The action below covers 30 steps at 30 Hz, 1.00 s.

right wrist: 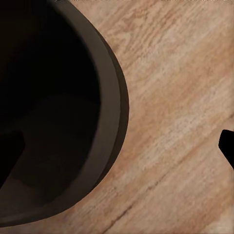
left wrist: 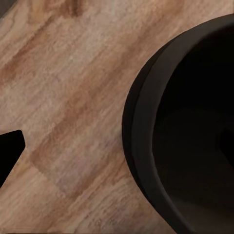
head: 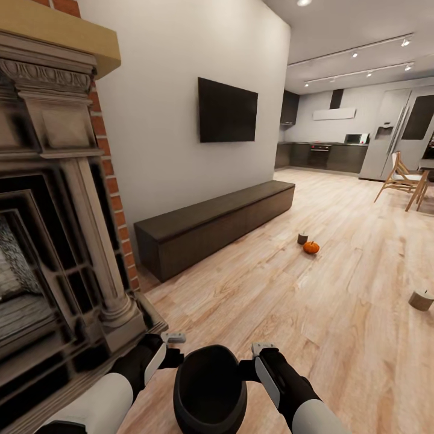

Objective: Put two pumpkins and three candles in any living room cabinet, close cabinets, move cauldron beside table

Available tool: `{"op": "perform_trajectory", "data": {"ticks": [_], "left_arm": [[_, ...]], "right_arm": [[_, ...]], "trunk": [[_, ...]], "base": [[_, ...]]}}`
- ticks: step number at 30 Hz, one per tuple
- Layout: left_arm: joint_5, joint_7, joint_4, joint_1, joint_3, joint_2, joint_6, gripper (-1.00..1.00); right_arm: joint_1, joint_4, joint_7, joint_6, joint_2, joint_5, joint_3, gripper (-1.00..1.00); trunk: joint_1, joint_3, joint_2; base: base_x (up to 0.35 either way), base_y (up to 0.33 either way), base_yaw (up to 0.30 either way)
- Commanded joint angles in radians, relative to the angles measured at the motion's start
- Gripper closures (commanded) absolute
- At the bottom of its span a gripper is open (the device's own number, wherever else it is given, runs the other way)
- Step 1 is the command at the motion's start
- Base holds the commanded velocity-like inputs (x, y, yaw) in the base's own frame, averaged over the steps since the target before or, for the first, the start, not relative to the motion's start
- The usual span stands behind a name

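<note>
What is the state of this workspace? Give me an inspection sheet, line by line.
Surface: wood floor, bare around the robot.
Job's things: cauldron between both arms, its rim showing in both wrist views; one pumpkin and a candle side by side on the floor; second candle at the right edge; cabinet along the wall, fronts shut.
Clutter: nothing seen.
Grippers: left gripper and right gripper flank the cauldron's rim; whether they clamp it cannot be told.
Cables: nothing seen.
Surroundings: fireplace at left, TV on the wall, kitchen and a chair beyond.
</note>
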Motion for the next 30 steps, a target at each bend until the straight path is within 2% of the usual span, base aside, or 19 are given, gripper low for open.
{"op": "perform_trajectory", "data": {"ticks": [1,7,11,17,30], "left_arm": [[0.01,0.017,-0.001,0.0,-0.012,0.0,0.005,-1.0],[0.01,0.055,-0.001,0.0,-0.025,-0.001,0.006,-1.0],[0.01,0.058,-0.001,0.001,-0.027,-0.001,0.005,-1.0],[0.01,0.058,-0.002,0.003,-0.027,-0.001,0.004,-1.0],[0.01,0.047,0.015,0.003,-0.029,-0.002,0.003,-1.0]], "right_arm": [[0.0,-0.001,-0.009,0.003,0.0,-0.011,0.003,-1.0],[0.0,-0.001,-0.009,0.002,0.0,-0.026,0.003,-1.0],[0.0,-0.001,-0.007,0.002,0.0,-0.051,0.007,-1.0],[0.0,-0.001,-0.006,0.002,0.0,-0.063,0.014,-1.0],[0.0,0.006,-0.005,0.002,0.0,-0.066,0.022,-1.0]], "trunk": [[0.0,-0.001,0.0],[0.0,-0.001,0.0],[0.0,-0.001,0.0],[0.0,-0.001,0.0],[0.006,-0.051,-0.003]], "base": [[0.002,-0.002,0.0],[0.0,0.0,0.0],[0.0,0.0,0.0],[0.0,0.0,0.0],[0.0,0.0,0.0]]}}
